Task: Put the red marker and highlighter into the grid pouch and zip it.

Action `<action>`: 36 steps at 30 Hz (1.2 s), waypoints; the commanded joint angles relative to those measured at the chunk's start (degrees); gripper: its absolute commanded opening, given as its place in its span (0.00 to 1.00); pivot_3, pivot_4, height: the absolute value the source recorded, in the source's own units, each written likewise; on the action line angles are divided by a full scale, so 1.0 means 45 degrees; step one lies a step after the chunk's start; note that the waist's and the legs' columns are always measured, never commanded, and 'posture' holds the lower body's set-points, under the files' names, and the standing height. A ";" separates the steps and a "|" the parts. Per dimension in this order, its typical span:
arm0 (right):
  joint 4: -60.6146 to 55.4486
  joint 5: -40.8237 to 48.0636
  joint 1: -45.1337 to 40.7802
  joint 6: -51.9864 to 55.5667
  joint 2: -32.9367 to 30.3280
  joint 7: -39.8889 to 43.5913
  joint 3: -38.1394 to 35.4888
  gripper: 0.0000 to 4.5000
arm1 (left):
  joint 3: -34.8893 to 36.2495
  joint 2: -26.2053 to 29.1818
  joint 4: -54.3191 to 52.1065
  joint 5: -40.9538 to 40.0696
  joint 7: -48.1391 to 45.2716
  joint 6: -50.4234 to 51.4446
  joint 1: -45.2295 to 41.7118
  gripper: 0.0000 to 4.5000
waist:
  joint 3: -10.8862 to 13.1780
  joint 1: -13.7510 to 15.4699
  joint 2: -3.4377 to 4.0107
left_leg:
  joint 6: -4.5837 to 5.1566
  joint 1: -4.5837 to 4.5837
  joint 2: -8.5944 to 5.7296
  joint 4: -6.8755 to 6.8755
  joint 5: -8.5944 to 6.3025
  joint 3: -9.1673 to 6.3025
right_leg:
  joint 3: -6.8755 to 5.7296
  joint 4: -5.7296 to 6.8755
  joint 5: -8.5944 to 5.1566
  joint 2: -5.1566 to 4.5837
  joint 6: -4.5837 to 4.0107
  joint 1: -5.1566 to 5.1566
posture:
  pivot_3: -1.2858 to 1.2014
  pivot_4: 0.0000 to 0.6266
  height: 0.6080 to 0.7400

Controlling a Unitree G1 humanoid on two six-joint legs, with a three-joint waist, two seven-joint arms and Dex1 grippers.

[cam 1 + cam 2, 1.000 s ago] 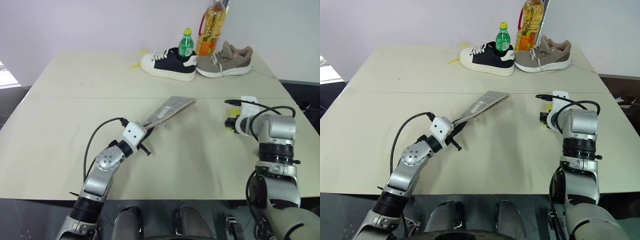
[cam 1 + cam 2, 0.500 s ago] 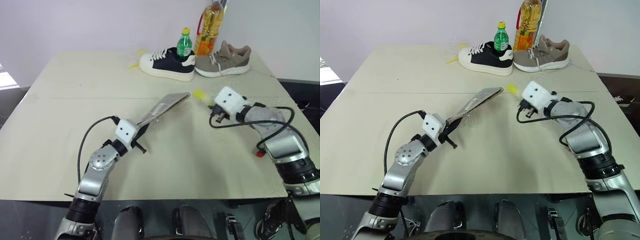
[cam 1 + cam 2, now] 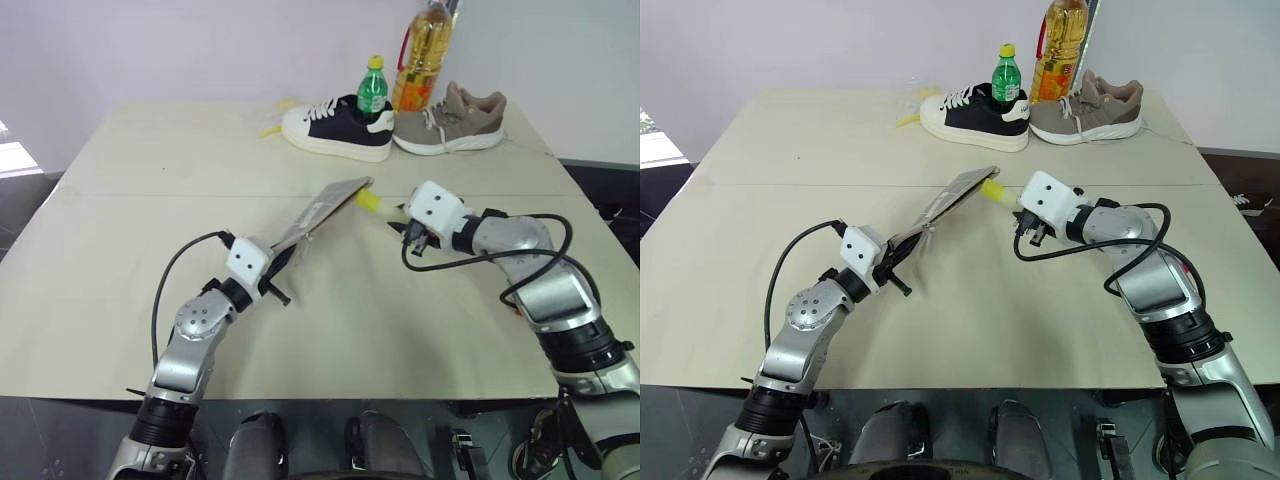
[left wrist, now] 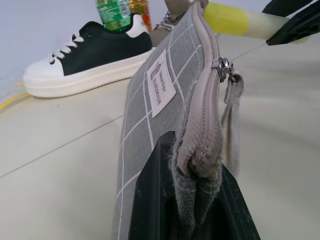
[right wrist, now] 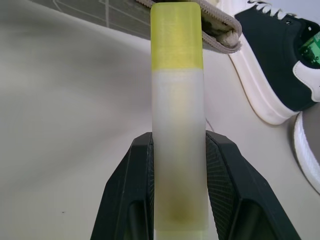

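Step in hand: insertion of the highlighter (image 5: 177,115) into the grid pouch (image 3: 322,211). The right end effector (image 5: 178,165) is clamping the highlighter by its pale barrel, yellow cap leading, and is presenting it at the pouch's far upper corner, where the cap is meeting or just overlapping the zipper edge. The left end effector (image 4: 192,200) is pinching the near end of the pouch tight, holding it raised and slanted off the counter (image 3: 130,230), zipper edge uppermost.

Zipper pull (image 4: 222,67) is sitting partway along the edge; whether the mouth is gaping wide enough beyond it cannot be confirmed. Judgement: the next move is calling for the cap to be aligned with the slit, not the outer fabric, then pushed along the pouch's length before release.

The red marker (image 3: 521,307) appears to be lying on the counter beside the right forearm, well apart from the pouch.

Clearances: open counter is lying beneath and near of the pouch. The dark shoe (image 3: 335,128), green bottle (image 3: 372,90), tan shoe (image 3: 450,122) and oil bottle (image 3: 420,55) are standing well beyond, near the far edge.
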 commanded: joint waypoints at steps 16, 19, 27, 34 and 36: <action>-0.0907 0.0359 -0.0414 0.0459 0.0060 0.0292 -0.0580 0.19 | -0.0009 0.0195 -0.0275 0.0126 -0.0095 -0.0054 -0.0030 0.00 | 0.0000 -0.0011 0.0000 | 0.0000 0.0000 0.0000 0.0001 0.0000 -0.0001 | 0.0000 0.0001 0.0000 0.0001 0.0000 -0.0001 | 0.52 0.24 0.74; -0.0986 0.0374 -0.0412 0.0588 0.0087 0.0297 -0.0519 0.19 | -0.0031 0.0183 -0.0293 0.0123 -0.0111 -0.0047 -0.0034 0.00 | 0.0000 -0.0003 0.0000 | 0.0000 0.0000 0.0000 0.0001 0.0000 -0.0001 | 0.0000 0.0001 0.0000 0.0001 -0.0001 -0.0001 | 0.52 0.24 0.74; -0.1217 0.0487 -0.0404 0.0964 0.0159 0.0281 -0.0564 0.19 | -0.0050 0.0195 -0.0397 0.0116 -0.0144 -0.0012 0.0057 0.00 | 0.0000 -0.0004 0.0000 | 0.0000 0.0000 0.0000 0.0001 0.0000 -0.0001 | 0.0000 0.0002 0.0000 0.0001 -0.0001 -0.0001 | 0.52 0.24 0.74; -0.1250 0.0316 -0.0335 0.1079 0.0113 0.0348 -0.0304 0.19 | -0.0065 0.0120 -0.0502 -0.0069 -0.0273 -0.0069 0.0077 0.00 | 0.0000 -0.0006 0.0000 | 0.0000 0.0000 0.0000 0.0002 0.0000 -0.0001 | 0.0000 0.0002 0.0000 0.0001 -0.0001 0.0000 | 0.52 0.24 0.74; -0.1300 0.0262 -0.0330 0.1116 0.0080 0.0400 -0.0213 0.19 | -0.0094 0.0148 -0.0618 -0.0114 -0.0397 -0.0114 0.0146 0.00 | 0.0000 -0.0006 0.0000 | 0.0000 0.0000 0.0000 0.0003 0.0000 -0.0001 | 0.0000 0.0002 0.0000 0.0001 -0.0001 0.0000 | 0.52 0.24 0.74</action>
